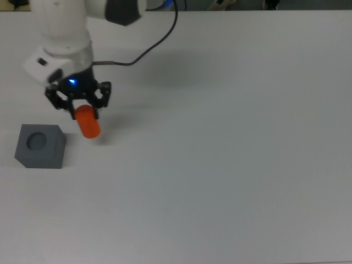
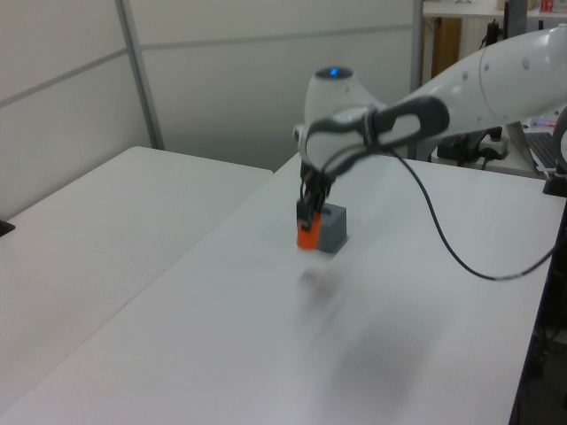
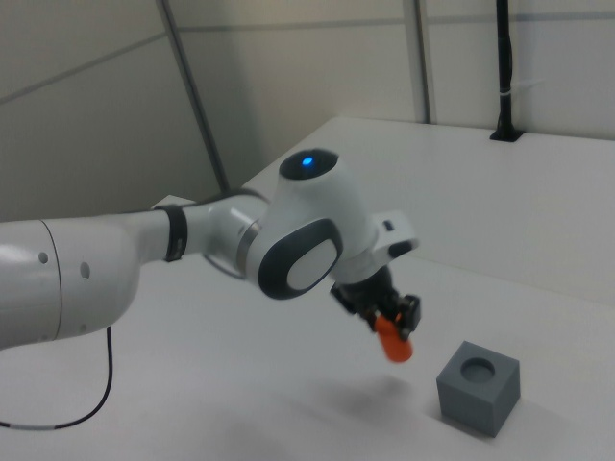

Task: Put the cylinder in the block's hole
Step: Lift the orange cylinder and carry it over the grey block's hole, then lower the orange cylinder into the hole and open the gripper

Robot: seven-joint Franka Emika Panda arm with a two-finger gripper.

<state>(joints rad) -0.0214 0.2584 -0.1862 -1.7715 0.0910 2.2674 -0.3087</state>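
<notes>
The orange-red cylinder (image 1: 87, 121) hangs in the air, lifted off the white table, with my gripper (image 1: 79, 108) shut on its upper end. In the right view the cylinder (image 3: 392, 342) floats above the table to the left of the block (image 3: 479, 386), and its shadow lies below it. The dark grey block (image 1: 39, 146) stands at the top view's left, with its round hole (image 1: 37, 141) open and unobstructed. The cylinder is a short way to the right of the block in the top view. In the left view the cylinder (image 2: 307, 235) overlaps the block (image 2: 331, 229) behind it.
A black cable (image 1: 144, 53) trails from the arm's wrist toward the table's far edge. The white table (image 1: 231, 165) stretches wide to the top view's right. A second white table (image 2: 97, 221) stands right against this one at the left view's left.
</notes>
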